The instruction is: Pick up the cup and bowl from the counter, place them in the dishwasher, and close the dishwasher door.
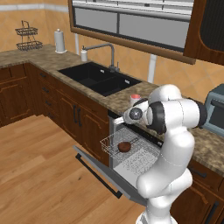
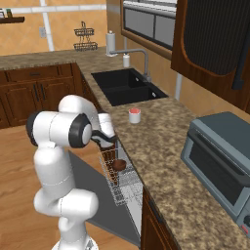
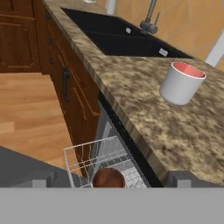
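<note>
The cup, grey-white with a red inside, stands upright on the speckled counter, between the sink and the dishwasher; it also shows as cup and cup. The dark reddish-brown bowl lies in the white wire rack pulled out over the lowered dishwasher door. My gripper hangs open and empty just above the rack and bowl, at the counter's front edge and short of the cup. In the hand view my gripper has its dark fingertips wide apart either side of the bowl.
A black double sink with a faucet lies beyond the cup. A grey toaster oven stands on the counter to the right. A white dispenser, a paper towel roll and a wire basket stand far back. The wooden floor is to the left.
</note>
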